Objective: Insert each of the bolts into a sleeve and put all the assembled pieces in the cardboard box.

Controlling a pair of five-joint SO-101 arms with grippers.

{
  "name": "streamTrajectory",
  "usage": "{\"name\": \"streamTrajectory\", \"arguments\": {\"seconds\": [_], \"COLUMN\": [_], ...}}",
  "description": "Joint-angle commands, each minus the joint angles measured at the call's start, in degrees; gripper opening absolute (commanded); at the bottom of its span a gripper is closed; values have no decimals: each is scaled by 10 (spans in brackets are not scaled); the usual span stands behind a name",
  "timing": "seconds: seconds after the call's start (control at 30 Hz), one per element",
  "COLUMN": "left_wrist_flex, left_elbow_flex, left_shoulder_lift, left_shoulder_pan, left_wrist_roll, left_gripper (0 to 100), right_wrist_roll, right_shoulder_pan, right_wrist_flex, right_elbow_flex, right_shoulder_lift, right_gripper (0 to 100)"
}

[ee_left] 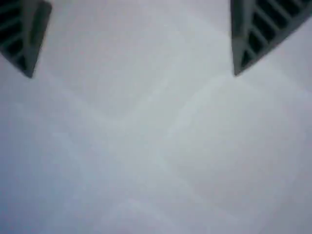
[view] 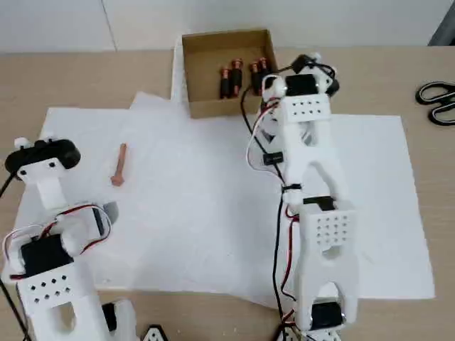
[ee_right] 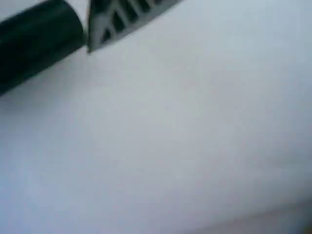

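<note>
Copper-coloured bolt (view: 119, 165) at nine o'clock on the paper (view: 213, 206), light, rigid, probably slippery, best pinched mid-shank; left gripper (ee_left: 132, 74) spread wide and empty, right gripper (view: 274, 84) of indeterminable state.

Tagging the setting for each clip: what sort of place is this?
Probably a lab or workshop bench set up for robot trials: a wooden table covered with white paper, two small robot arms standing on it side by side, and scissors lying near one edge.
</note>
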Motion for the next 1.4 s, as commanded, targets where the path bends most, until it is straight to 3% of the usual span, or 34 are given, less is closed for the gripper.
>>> {"name": "streamTrajectory", "arguments": {"seconds": [0.0, 0.4, 0.9, 1.37], "left_wrist_flex": [-16, -21, -21, -21], "left_elbow_flex": [0, 4, 4, 4], "left_shoulder_lift": [-4, -4, -4, -4], "left_shoulder_pan": [1, 1, 1, -2], "left_wrist_roll": [-4, -4, -4, -4], "left_gripper": [248, 248, 248, 248], "right_wrist_roll": [-27, -26, 15, 92], "right_shoulder_pan": [-10, -8, 15, 47], "right_wrist_flex": [-5, -5, 0, 13], "right_elbow_flex": [-4, -4, -4, -1], "right_shoulder_lift": [7, 80, 79, 23], "right_gripper": [248, 247, 3, 4]}}
